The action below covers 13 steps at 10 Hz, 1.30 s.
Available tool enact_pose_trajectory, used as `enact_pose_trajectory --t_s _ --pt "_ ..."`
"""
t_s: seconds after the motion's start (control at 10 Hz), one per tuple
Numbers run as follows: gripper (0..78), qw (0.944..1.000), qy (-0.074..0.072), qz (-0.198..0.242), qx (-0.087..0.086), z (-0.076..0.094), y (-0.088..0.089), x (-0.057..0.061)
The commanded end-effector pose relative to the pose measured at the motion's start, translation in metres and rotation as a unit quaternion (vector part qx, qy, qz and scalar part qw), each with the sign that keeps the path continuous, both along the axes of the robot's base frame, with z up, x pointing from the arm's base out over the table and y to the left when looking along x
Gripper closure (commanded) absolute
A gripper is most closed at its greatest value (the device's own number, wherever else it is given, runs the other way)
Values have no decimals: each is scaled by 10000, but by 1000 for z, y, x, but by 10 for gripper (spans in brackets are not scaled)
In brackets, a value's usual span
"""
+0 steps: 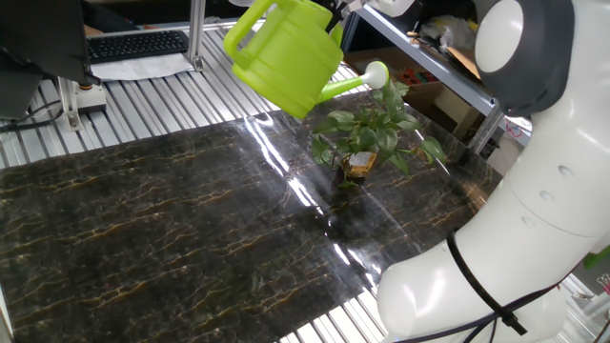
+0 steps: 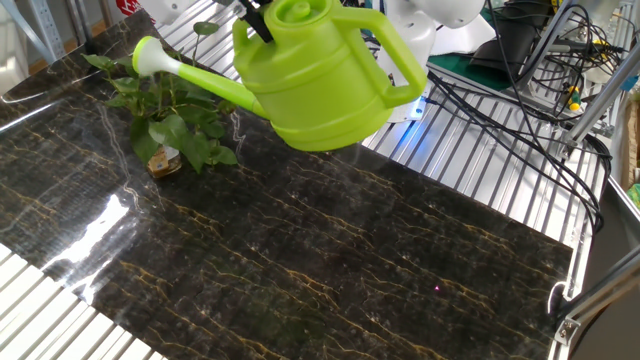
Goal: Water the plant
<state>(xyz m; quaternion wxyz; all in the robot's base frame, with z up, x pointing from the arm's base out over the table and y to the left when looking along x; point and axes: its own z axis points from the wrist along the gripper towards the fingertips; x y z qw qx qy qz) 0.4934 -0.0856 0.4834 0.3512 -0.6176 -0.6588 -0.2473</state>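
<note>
Lime-green plastic watering can hangs tilted above dark marbled desk, w/ spout tip over small leafy green plant in brownish pot. Hand sits at can's top edge, mostly cropped; it's pinching the can.

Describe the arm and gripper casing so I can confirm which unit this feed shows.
The arm has a glossy white, rounded shell with a broad grey band at one joint and a thin black cable looped around its lower body. The gripper shows only as slim black fingers against white housing near the top edge. No markings or logos are legible in either view.
</note>
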Motion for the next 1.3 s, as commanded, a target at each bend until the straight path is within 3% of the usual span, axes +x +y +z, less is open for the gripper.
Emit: enact_pose_trajectory --t_s 0.1,0.3,0.7,0.9,1.3 --pt "764 9993 119 -110 340 4 -16 1" --pt "764 9980 238 -171 562 8 -23 0" --pt "764 9986 245 -149 450 12 -28 0" --pt "764 9995 209 18 227 22 -41 2" --pt "764 9998 142 79 -60 25 -45 1"
